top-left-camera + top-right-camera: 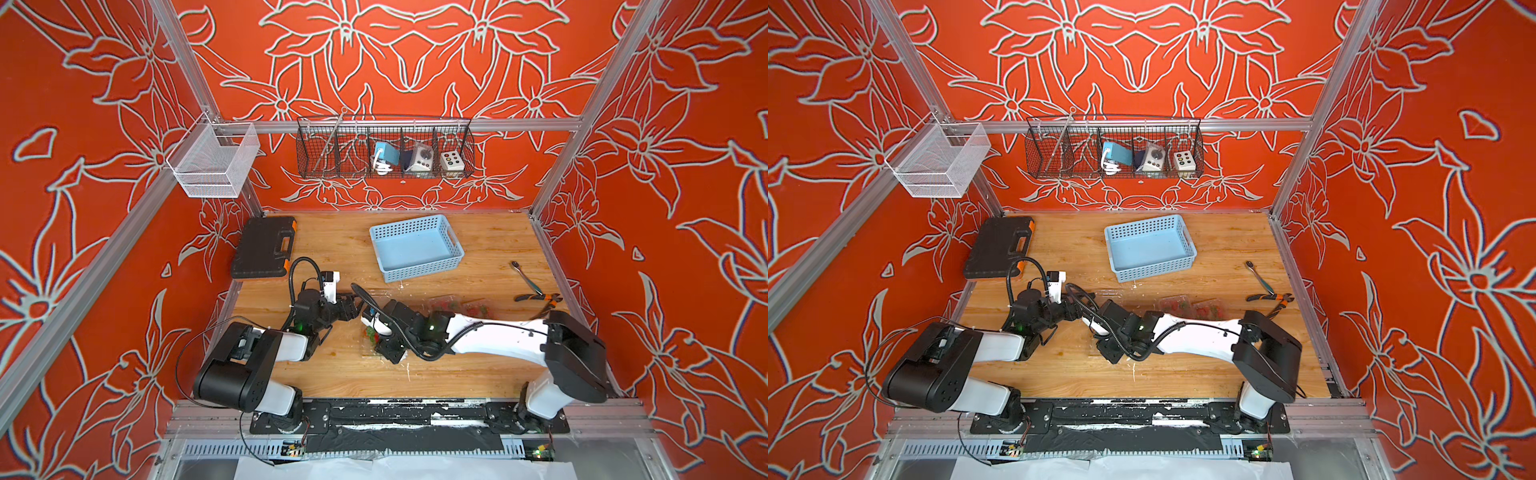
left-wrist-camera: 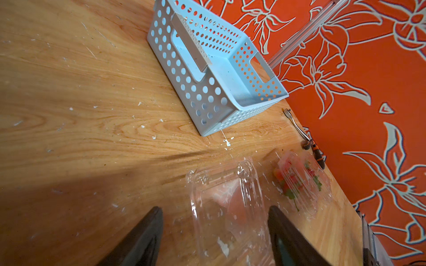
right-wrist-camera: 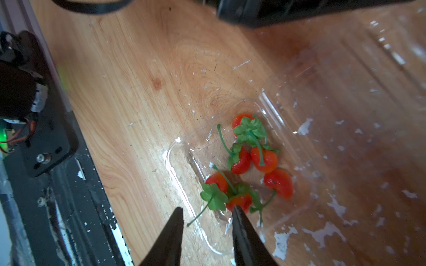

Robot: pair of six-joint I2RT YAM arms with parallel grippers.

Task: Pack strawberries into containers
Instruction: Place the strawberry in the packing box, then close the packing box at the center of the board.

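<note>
Six red strawberries [image 3: 265, 159], green caps and stems pointing every way, lie in the clear container [image 3: 175, 161] at the near middle of the table [image 1: 478, 374]. Opened flat, it runs near to far. My right gripper [image 3: 207, 208] hangs just over them, jaws partly apart and empty, one tip at a berry. My left gripper [image 2: 215, 207] straddles the lid [image 2: 230, 184], jaws wide, not clamping.
</note>
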